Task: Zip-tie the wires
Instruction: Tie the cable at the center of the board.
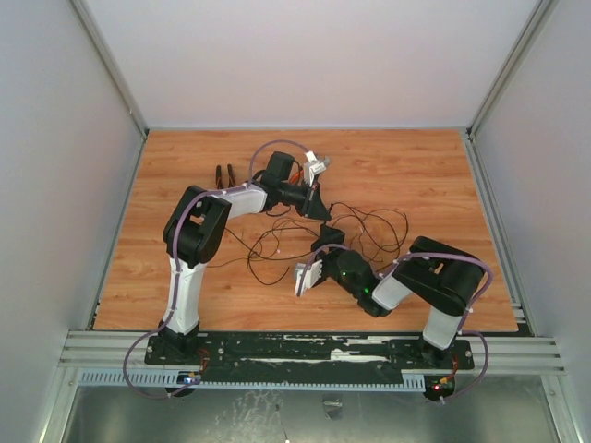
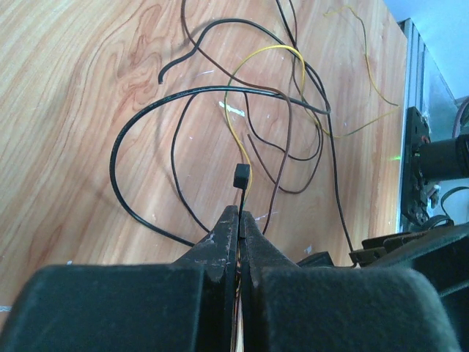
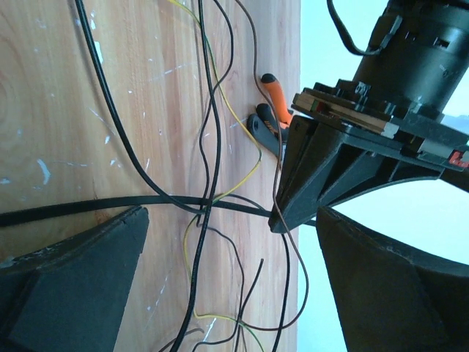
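Observation:
The wires lie in loose black, brown and yellow loops on the wooden table. They also show in the left wrist view and the right wrist view. My left gripper is shut on the zip tie, whose square head sticks out just past the fingertips, above the wires. My right gripper is wide open and empty, just in front of the left gripper, whose tip shows in the right wrist view. Wire strands run between its fingers. I cannot pick out the zip tie in the top view.
Pliers with orange handles lie at the back left of the table; they also show in the right wrist view. Grey walls enclose the table on three sides. A metal rail runs along the near edge.

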Controlling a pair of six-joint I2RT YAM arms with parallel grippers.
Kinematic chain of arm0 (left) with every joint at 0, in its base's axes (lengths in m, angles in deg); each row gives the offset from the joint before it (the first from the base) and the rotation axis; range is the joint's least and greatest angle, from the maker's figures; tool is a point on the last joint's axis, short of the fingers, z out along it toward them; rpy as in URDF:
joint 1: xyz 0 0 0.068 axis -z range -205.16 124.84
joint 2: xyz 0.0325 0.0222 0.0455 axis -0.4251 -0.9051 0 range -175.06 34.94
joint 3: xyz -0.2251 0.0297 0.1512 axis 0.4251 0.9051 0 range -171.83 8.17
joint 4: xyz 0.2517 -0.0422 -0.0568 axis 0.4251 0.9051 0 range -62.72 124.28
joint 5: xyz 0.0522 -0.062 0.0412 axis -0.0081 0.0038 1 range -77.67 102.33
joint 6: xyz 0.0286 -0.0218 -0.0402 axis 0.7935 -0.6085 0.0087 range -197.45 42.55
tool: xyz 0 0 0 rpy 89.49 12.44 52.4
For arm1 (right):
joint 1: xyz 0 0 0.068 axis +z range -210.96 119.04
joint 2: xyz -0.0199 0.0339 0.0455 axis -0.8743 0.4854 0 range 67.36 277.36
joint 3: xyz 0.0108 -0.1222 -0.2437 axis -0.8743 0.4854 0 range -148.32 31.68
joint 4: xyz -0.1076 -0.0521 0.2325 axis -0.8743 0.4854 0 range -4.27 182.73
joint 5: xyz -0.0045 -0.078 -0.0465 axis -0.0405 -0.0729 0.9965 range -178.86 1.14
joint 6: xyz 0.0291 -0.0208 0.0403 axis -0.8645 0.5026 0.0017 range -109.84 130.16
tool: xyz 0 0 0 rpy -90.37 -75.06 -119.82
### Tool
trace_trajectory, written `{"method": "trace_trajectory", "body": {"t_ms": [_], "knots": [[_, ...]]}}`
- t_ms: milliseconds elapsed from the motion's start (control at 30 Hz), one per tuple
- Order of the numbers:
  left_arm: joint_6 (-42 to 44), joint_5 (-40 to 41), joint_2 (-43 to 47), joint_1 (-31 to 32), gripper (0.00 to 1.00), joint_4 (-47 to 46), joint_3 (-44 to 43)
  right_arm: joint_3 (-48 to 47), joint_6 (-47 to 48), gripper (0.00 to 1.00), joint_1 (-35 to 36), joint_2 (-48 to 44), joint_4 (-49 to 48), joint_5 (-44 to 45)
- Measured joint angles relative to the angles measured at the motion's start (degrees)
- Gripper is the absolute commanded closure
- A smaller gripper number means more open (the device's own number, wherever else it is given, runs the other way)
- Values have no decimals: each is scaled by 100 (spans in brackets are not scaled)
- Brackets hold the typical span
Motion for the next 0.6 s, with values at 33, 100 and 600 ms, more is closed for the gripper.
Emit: {"method": "trace_trajectory", "body": {"t_ms": [33, 100, 600], "knots": [[0, 0, 0, 0, 100, 0, 0, 11, 26, 1, 35, 20, -39, 17], [0, 0, 0, 0, 100, 0, 0, 17, 81, 1, 114, 61, -120, 61], [-4, 0, -2, 0, 100, 0, -2, 188, 199, 12, 636, 201, -509, 472]]}}
